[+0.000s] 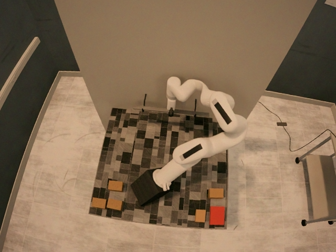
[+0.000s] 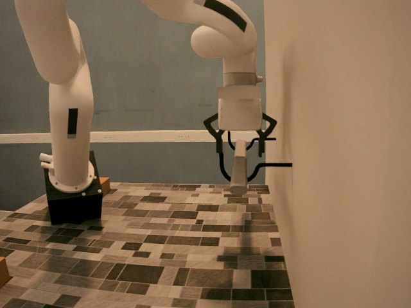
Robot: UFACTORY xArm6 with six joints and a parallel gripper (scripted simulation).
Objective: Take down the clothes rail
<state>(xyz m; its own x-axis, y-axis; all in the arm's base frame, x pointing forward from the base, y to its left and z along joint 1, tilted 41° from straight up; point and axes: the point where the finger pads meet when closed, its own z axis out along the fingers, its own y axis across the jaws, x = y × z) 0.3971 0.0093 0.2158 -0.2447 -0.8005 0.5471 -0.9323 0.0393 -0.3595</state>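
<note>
The grey clothes rail (image 1: pixel 174 111) rests in two black wall hooks (image 1: pixel 144 102) (image 1: pixel 195 106) close to the beige wall. In the side view I look along the rail (image 2: pixel 239 165), and it sits in the near hook (image 2: pixel 252 171). My gripper (image 2: pixel 239 151) points straight down over the rail's middle, with its fingers wide open on either side of the rail's top. Nothing is held. From above the gripper (image 1: pixel 171 111) sits between the two hooks.
The patterned counter (image 1: pixel 160 163) carries orange blocks (image 1: pixel 115 185) (image 1: pixel 216 192) and a red block (image 1: pixel 217 215) near its front edge. My black base (image 1: pixel 146 187) stands at front centre. The wall (image 2: pixel 338 149) is right behind the rail.
</note>
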